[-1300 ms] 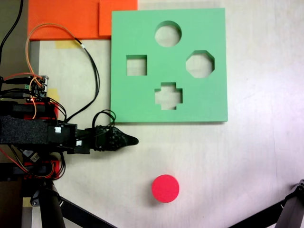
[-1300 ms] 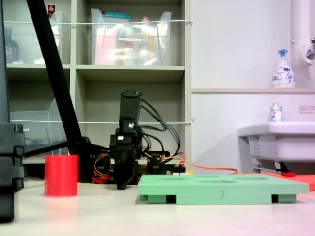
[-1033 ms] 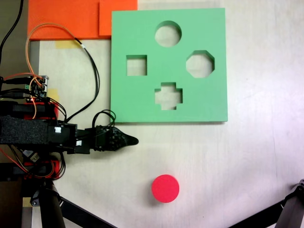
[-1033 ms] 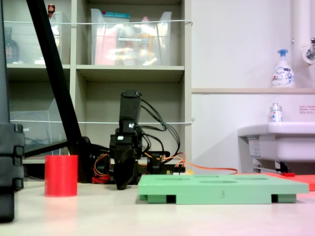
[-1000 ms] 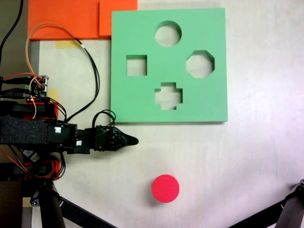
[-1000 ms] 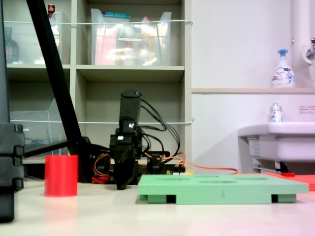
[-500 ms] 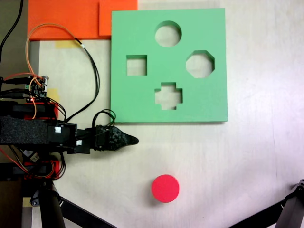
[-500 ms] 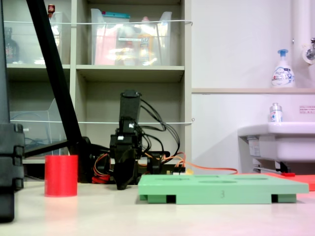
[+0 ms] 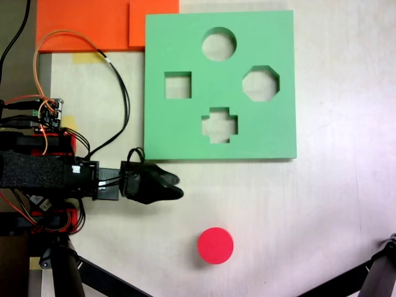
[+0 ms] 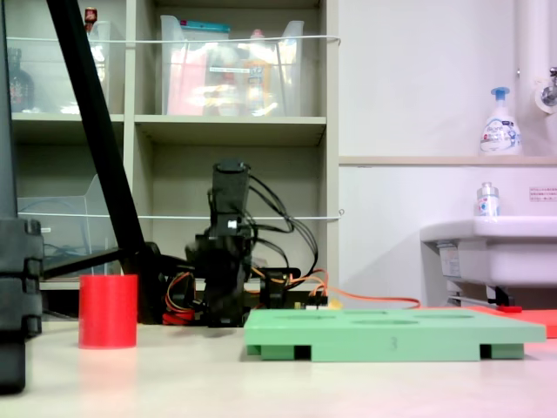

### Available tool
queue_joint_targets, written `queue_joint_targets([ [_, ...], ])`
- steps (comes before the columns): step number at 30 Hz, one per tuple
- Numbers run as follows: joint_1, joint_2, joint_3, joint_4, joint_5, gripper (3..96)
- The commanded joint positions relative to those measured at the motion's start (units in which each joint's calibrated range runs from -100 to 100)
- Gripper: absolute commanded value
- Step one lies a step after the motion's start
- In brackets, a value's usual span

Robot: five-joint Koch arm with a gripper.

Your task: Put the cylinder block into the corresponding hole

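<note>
Arm (image 9: 43,175) stretched low, jaws approx. slightly parted, empty.

The gripper (image 9: 175,185) is showing only as a dark blurred shape in the second exterior view, but the first shows its jaws slightly parted.

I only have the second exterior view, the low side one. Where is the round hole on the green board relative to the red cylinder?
Observer: In the first exterior view, the circular cutout sits near the green board's top edge, the edge farthest from the cylinder block.
Operator: Anything in the holes?
Observer: No, all four cutouts look empty from above, the octagonal cutout included.
Operator: Is the gripper over the block?
Observer: No. The gripper is at the block's upper left in the first exterior view, apart from it, just below the board's bottom edge.
</note>
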Motion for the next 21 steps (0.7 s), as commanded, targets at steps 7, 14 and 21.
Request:
queue_joint_targets([
  [7, -2.9, -0.5, -1.0, 25.2, 30.8, 54.8],
  [14, -5.4, -0.5, -1.0, 24.7, 36.4, 53.4],
  [21, -8.4, -0.5, -1.0, 18.9, 33.6, 60.0],
])
